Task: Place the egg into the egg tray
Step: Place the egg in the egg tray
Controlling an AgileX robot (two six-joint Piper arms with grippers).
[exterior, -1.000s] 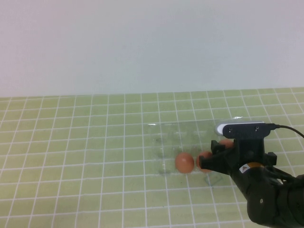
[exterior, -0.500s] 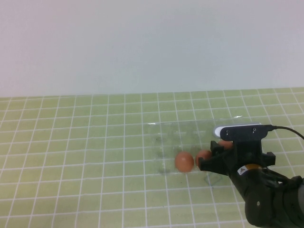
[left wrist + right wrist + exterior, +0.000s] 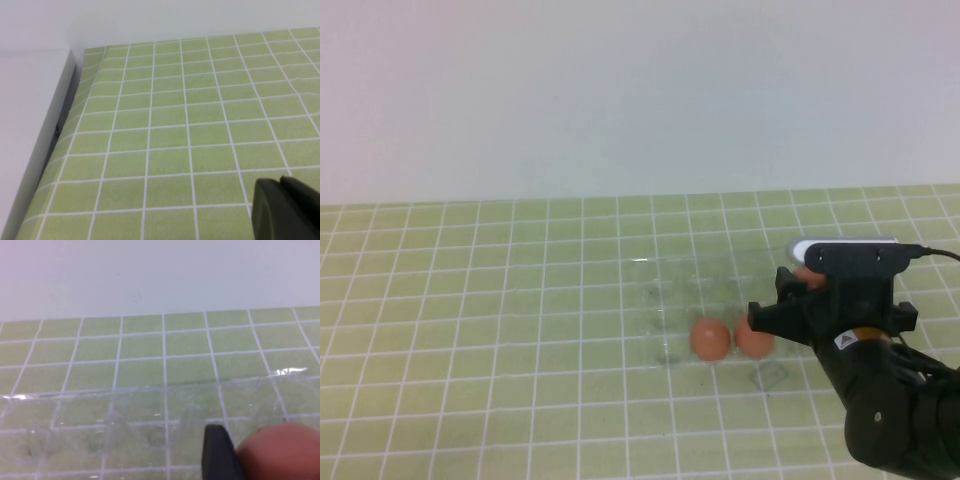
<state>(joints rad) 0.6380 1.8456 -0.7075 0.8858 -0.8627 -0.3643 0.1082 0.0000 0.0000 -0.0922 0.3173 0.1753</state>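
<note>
My right gripper [image 3: 798, 293] is at the right end of the clear egg tray [image 3: 665, 290], shut on a reddish-brown egg [image 3: 807, 276] that peeks out above its wrist. In the right wrist view that egg [image 3: 280, 452] sits against the black finger [image 3: 217, 455], just above the tray's cups [image 3: 125, 415]. Two more eggs [image 3: 710, 338] [image 3: 755, 338] sit side by side in the tray's near row. My left gripper [image 3: 286, 210] shows only in the left wrist view, shut and empty over bare green mat.
The green grid mat [image 3: 470, 330] covers the table. A white wall [image 3: 620, 90] runs along the back. In the left wrist view a white raised edge [image 3: 35, 125] borders the mat.
My right gripper has moved a little right and up with its egg. The second egg in the tray, partly hidden before, now shows more.
</note>
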